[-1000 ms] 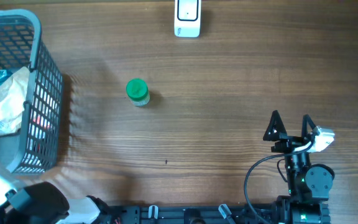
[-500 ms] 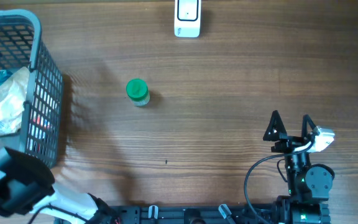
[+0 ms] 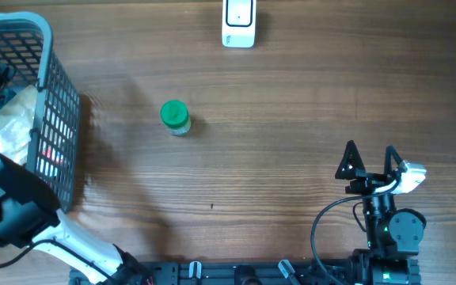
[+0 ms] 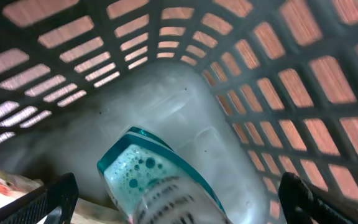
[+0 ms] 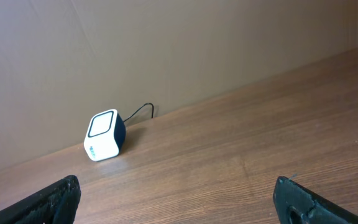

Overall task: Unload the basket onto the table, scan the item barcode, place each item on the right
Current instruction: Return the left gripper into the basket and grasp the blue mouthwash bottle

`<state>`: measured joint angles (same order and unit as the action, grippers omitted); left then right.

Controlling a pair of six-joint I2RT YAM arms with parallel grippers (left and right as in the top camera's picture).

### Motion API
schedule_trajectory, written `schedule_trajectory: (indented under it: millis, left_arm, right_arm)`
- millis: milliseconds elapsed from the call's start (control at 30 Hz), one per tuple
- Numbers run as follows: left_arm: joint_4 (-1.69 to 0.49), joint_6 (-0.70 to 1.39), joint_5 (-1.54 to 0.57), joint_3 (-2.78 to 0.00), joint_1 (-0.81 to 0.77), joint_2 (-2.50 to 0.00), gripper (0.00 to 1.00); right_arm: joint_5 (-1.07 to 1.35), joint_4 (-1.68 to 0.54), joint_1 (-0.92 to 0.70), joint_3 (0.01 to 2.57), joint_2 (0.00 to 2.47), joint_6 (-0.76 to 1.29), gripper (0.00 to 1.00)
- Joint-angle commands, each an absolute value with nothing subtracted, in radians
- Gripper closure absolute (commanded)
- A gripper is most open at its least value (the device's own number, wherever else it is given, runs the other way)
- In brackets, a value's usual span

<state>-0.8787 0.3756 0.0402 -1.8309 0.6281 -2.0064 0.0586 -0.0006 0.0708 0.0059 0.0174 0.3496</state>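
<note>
Change: over the last second our left arm has swung from the near-left corner up over the basket [image 3: 60,111], and the left end effector [image 4: 179,202] is now down inside it. Nothing else has moved.
State of left end effector: fingers spread wide apart, gripping nothing, poised either side of the teal-trimmed package [image 4: 157,183].
Item: we take the teal-trimmed package as the thing to scan. It lies in the far-left corner of the basket, close to the mesh wall. Printed stripes on its side may be the barcode, but they are too blurred for us to be sure.
Basket contents: a crumpled white bag [image 3: 10,131] lies just on the near side of the package.
Position of scanner [image 3: 238,22]: far edge of the counter [image 3: 291,119], about the middle, well apart from the basket.
State of right end effector [image 3: 369,158]: fingers apart, empty, parked at the near right and facing the scanner.
Also on counter: a green-lidded jar [image 3: 174,116], upright between basket and scanner.
Meaning: we judge the pick is only beginning. Closing on the package, lifting it clear of the mesh and carrying it right to the scanner all remain.
Risk: the package looks glossy and lies tilted, so it may slip as the fingers close.
</note>
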Motion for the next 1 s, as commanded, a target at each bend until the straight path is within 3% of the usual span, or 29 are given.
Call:
schedule_trajectory:
  millis: [0,167,367,500,567,633,700,967]
  left_arm:
    - [-0.870,0.524,0.062,-1.832,0.625,-2.031,0.00]
    - [-0.859,0.564,0.062,-1.832,0.624,-2.047,0.01]
    - [-0.848,0.575,0.062,-1.832,0.620,-2.047,0.27]
    - [-0.842,0.585,0.061,-1.832,0.620,-2.047,0.32]
    - [-0.842,0.585,0.061,-1.832,0.620,-2.047,0.40]
    - [-0.842,0.585,0.061,-1.832,0.620,-2.047,0.59]
    - [-0.842,0.585,0.061,-1.832,0.620,-2.047,0.69]
    - [-0.841,0.585,0.050,-1.832,0.620,-2.046,0.71]
  right_arm:
    - [0.045,0.002,0.071,0.005,0.010,0.342,0.00]
    - [0.045,0.002,0.071,0.005,0.010,0.342,0.00]
    - [0.045,0.002,0.071,0.005,0.010,0.342,0.00]
    - [0.045,0.002,0.071,0.005,0.010,0.342,0.00]
    - [0.046,0.002,0.071,0.005,0.010,0.342,0.00]
    - [0.045,0.002,0.071,0.005,0.010,0.342,0.00]
    - [0.046,0.002,0.071,0.005,0.010,0.342,0.00]
    - [0.045,0.002,0.071,0.005,0.010,0.342,0.00]
